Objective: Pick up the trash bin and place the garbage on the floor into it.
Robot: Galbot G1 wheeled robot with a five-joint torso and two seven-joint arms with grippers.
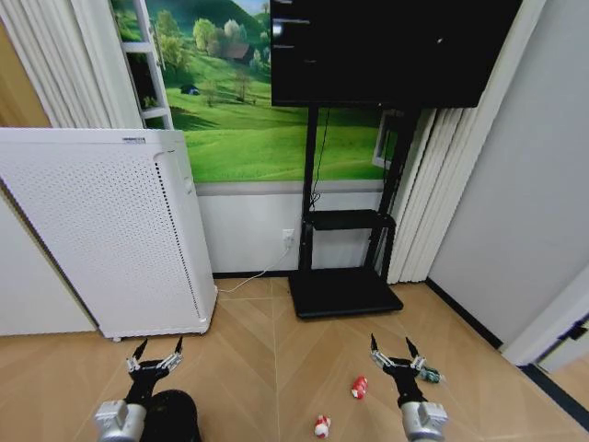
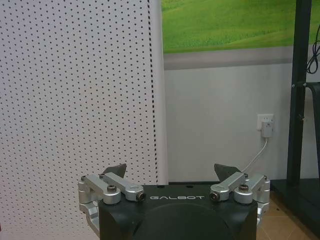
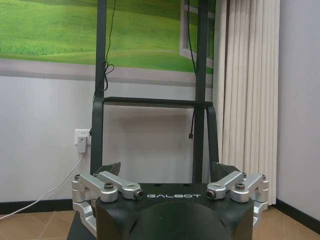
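The trash bin is a small black round bin at the lower left of the head view, partly covered by my left arm. My left gripper hangs open just above and beyond it, holding nothing; it also shows open in the left wrist view. On the floor lies the garbage: a crushed red-and-white can, a small white-and-red container and a clear bottle with a green label. My right gripper is open and empty, between the can and the bottle, and shows open in its wrist view.
A tall white perforated appliance stands at the left wall, close in front of the left wrist camera. A black TV stand with a screen stands ahead. A cable runs to a wall outlet. A curtain hangs at the right.
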